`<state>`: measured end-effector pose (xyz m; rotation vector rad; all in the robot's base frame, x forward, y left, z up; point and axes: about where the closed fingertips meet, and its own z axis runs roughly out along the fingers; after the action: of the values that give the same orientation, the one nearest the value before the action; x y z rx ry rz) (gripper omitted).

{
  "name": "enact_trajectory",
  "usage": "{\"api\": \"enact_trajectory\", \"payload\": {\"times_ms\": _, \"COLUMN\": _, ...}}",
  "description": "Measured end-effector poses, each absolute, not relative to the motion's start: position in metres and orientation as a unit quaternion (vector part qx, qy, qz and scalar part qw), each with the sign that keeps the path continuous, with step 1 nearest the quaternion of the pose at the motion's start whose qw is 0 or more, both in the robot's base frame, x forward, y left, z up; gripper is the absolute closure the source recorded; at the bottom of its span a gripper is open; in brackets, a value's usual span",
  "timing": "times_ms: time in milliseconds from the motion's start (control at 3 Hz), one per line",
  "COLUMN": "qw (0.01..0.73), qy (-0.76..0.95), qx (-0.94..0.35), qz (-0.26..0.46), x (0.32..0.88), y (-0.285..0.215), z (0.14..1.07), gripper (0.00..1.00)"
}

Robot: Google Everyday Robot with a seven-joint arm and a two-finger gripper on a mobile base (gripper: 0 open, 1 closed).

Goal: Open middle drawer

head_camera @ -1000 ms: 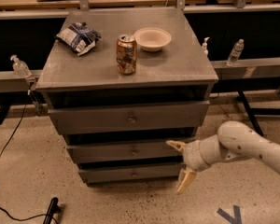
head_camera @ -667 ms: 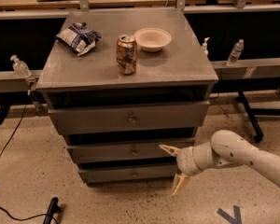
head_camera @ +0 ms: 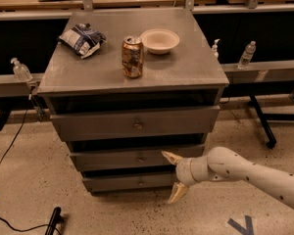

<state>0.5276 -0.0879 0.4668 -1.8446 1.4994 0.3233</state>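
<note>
Currently, the gripper (head_camera: 174, 175) is being held with fingers spread wide, low before the metal cabinet (head_camera: 186, 70). The middle drawer (head_camera: 108, 159) is being faced, its knob just left. The soda can (head_camera: 132, 58) print cannot be read.

The arm (head_camera: 264, 174) behind the end effector (head_camera: 169, 177), beside the middle drawer (head_camera: 112, 159), is cropped right.

No writing can be read on the can (head_camera: 132, 58) or bag (head_camera: 82, 39); the claw (head_camera: 174, 175) hangs just before the middle drawer (head_camera: 118, 159).
</note>
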Motion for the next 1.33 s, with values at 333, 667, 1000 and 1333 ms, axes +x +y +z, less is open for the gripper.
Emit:
{"api": "enact_trajectory", "payload": {"times_ms": 333, "qw": 0.367, "qy": 0.599, "qx": -0.701, "qz": 0.119, "x": 0.554, "y": -0.081, "z": 0.447, "gripper": 0.0}}
{"api": "enact_trajectory", "payload": {"times_ms": 667, "qw": 0.36, "qy": 0.61, "qx": -0.696, "qz": 0.12, "x": 0.594, "y": -0.063, "z": 0.43, "gripper": 0.0}}
{"api": "enact_trajectory", "payload": {"times_ms": 1000, "qw": 0.35, "qy": 0.614, "qx": -0.698, "qz": 0.118, "x": 0.618, "y": -0.049, "z": 0.42, "gripper": 0.0}}
{"api": "enact_trajectory", "payload": {"times_ms": 1333, "qw": 0.345, "qy": 0.613, "qx": -0.7, "qz": 0.122, "x": 0.629, "y": -0.039, "z": 0.423, "gripper": 0.18}}
